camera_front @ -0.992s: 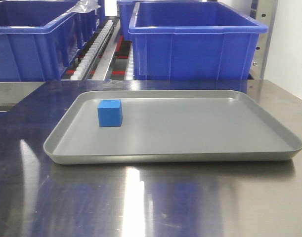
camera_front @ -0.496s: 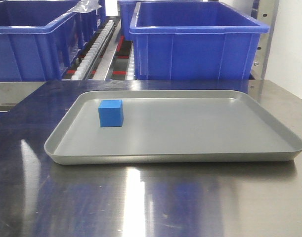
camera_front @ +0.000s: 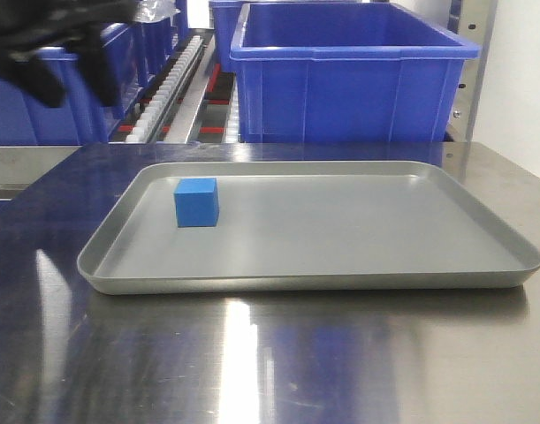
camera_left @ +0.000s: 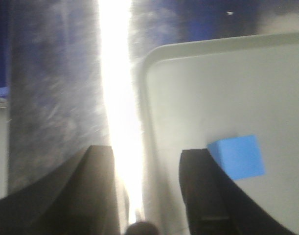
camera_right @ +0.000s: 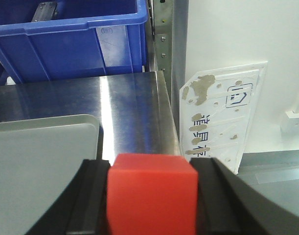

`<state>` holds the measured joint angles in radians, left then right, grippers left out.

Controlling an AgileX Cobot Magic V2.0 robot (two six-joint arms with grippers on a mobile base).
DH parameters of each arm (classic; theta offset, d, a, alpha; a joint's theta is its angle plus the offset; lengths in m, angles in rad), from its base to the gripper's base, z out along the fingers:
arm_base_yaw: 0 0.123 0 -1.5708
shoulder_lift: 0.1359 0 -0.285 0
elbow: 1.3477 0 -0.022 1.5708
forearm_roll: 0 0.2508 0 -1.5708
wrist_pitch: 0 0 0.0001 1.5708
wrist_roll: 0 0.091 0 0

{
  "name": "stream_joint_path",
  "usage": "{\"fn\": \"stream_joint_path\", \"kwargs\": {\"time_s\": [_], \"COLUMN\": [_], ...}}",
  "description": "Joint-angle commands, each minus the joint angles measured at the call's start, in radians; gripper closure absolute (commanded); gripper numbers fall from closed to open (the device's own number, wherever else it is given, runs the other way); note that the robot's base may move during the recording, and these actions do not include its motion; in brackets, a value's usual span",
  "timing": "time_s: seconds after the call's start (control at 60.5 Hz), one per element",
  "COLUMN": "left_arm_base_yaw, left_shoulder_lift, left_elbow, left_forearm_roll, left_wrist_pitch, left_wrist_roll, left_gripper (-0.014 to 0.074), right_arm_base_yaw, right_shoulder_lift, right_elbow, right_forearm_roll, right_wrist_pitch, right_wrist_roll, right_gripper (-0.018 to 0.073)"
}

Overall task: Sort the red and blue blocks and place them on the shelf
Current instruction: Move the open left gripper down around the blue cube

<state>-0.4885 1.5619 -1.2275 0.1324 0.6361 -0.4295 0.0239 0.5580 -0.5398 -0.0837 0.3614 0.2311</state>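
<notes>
R gripper (camera_right: pixel 150 169) clamped on red block (camera_right: pixel 150 196), tray (camera_right: pixel 41 147) to its left. Blue block (camera_front: pixel 196 201) sits in tray's left part. L gripper (camera_left: pixel 147 191) spread, tray rim betw. its fingers, block just off the right one. Risk: finger clips rim or nudges block; a matte cube would likely slide on the smooth tray. Tabletop (camera_front: pixel 252 371) is glary steel. Far: shelf (camera_front: pixel 177 84) rollers ribbed white, betw. glossy bins (camera_front: pixel 353 79).
</notes>
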Motion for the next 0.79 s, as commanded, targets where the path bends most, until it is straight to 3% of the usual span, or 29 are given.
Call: {"fn": "stream_joint_path", "kwargs": {"time_s": [0.0, 0.38, 0.777], "left_arm_base_yaw": [-0.038, -0.144, -0.155], "left_shoulder_lift": [0.021, 0.201, 0.248], "left_elbow": [-0.103, -0.231, -0.234], "left_forearm_roll": [-0.019, -0.021, -0.012], "left_wrist_pitch": [-0.024, -0.014, -0.012], "left_wrist_roll": [0.004, 0.009, 0.009], "left_gripper": [0.0200, 0.0190, 0.0151], "right_arm_base_yaw": [-0.006, -0.006, -0.006], "right_shoulder_lift": [-0.001, -0.001, -0.001], "right_elbow": [-0.029, -0.029, -0.029], "right_forearm_roll": [-0.015, -0.015, -0.015], "right_wrist_pitch": [-0.092, -0.092, -0.092], "right_wrist_roll": [-0.005, -0.005, -0.005], "right_gripper": [0.0498, 0.0498, 0.0498]}}
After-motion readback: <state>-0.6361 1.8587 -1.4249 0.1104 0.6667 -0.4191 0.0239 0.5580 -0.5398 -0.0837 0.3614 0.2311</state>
